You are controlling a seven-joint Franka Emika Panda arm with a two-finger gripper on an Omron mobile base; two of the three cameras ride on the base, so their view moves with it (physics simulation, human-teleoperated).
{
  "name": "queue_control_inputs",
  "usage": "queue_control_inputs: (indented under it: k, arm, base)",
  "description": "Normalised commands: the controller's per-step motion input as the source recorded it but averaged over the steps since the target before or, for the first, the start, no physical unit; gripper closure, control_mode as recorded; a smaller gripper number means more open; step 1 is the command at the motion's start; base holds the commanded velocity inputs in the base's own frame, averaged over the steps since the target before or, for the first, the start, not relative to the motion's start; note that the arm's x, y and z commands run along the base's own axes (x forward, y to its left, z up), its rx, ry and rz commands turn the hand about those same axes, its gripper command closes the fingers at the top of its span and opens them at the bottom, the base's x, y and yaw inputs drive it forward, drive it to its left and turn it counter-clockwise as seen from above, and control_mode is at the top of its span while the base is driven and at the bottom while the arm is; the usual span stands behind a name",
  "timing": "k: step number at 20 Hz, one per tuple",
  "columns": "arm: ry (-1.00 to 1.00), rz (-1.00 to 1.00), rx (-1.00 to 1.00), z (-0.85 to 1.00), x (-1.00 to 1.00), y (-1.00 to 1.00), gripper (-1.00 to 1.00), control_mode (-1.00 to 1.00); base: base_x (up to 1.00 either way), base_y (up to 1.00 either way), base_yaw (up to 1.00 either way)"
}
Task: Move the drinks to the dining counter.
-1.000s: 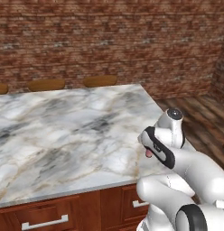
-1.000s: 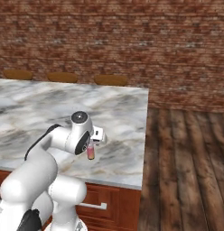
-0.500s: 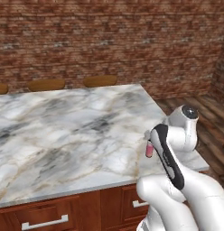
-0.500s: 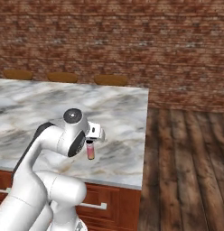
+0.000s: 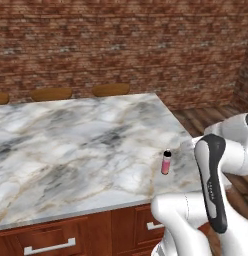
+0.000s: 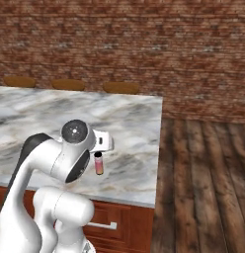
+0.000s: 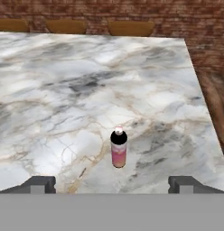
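Observation:
One small pink bottle [image 7: 118, 151] with a black cap stands upright on the dining counter [image 7: 64, 81], near its front right corner. It also appears as the bottle [image 5: 166, 162] just left of my arm, and as the bottle [image 6: 99, 163] under my white hand. My gripper [image 7: 114, 183] is open, its fingertips [image 7: 39, 182] spread wide on either side of the bottle and drawn back from it, touching nothing.
Round wooden stools [image 5: 111, 89] line the far side of the island, below a brick wall. Reddish drawers with silver handles [image 5: 48, 246] face me under the marble top [image 6: 134, 113]. Dark wood floor [image 6: 208, 173] lies to the right.
The gripper held the bottle just above the counter before; now the bottle stands free on the marble and the hand has opened and pulled back toward the front edge.

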Motion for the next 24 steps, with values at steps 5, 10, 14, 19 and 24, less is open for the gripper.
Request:
queue_control_inputs:
  k: [5, 10, 14, 19, 24]
  arm:
    - [-0.28, 0.02, 0.0, 0.12, -0.4, 0.0, -1.0, -1.0]
    - [-0.02, 0.0, 0.0, 0.0, 0.0, 0.0, -1.0, 1.0]
    - [0.0, 0.0, 0.0, 0.0, 0.0, 0.0, -1.0, 1.0]
    - [0.0, 0.0, 0.0, 0.0, 0.0, 0.0, -1.0, 1.0]
    - [0.0, 0.0, 0.0, 0.0, 0.0, 0.0, -1.0, 1.0]
  base:
    - [0.0, 0.0, 0.0]
    - [0.0, 0.0, 0.0]
    - [-0.16, 0.0, 0.0]
    - [-0.83, -0.03, 0.0]
    - [-1.0, -0.12, 0.0]
